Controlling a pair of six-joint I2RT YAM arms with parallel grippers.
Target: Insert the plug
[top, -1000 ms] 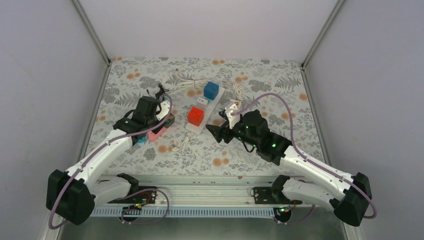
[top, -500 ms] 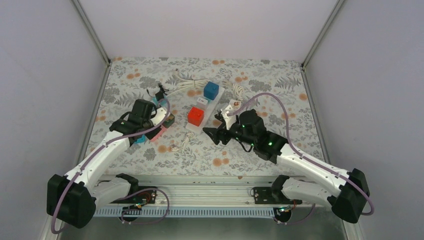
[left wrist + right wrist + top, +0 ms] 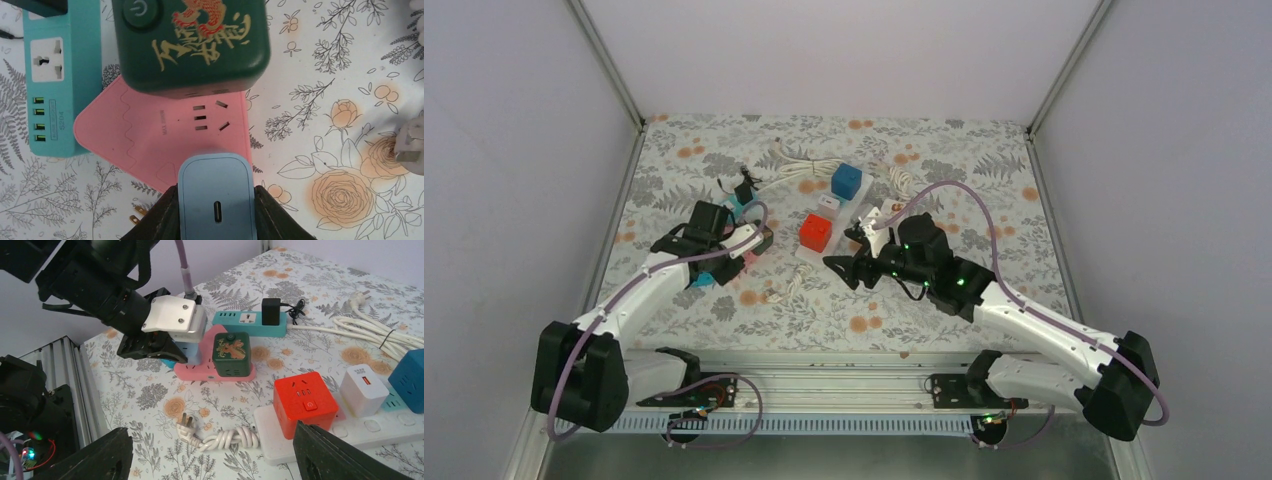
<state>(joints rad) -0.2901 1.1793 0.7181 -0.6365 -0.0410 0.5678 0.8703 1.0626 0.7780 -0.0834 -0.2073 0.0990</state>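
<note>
1. Top external view: over the floral surface [image 3: 984,170], the left arm has drawn back toward its base, and the right arm has slid left beside the white power strip [image 3: 844,215].
2. The right claw [image 3: 215,455] hangs spread and empty.
3. The left claw [image 3: 216,210] pinches the light-blue charger [image 3: 216,180] at the near edge of the pink power strip [image 3: 150,135], short of its free slots [image 3: 207,117]. Insertion looks unfinished.

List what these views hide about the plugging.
- Prongs of the blue charger: left wrist view, under its own body; seating in the pink strip unknowable.
- Far end of the pink strip: same view, under the green cube.
- The left tool: same view, mostly cut off by the bottom edge.
</note>
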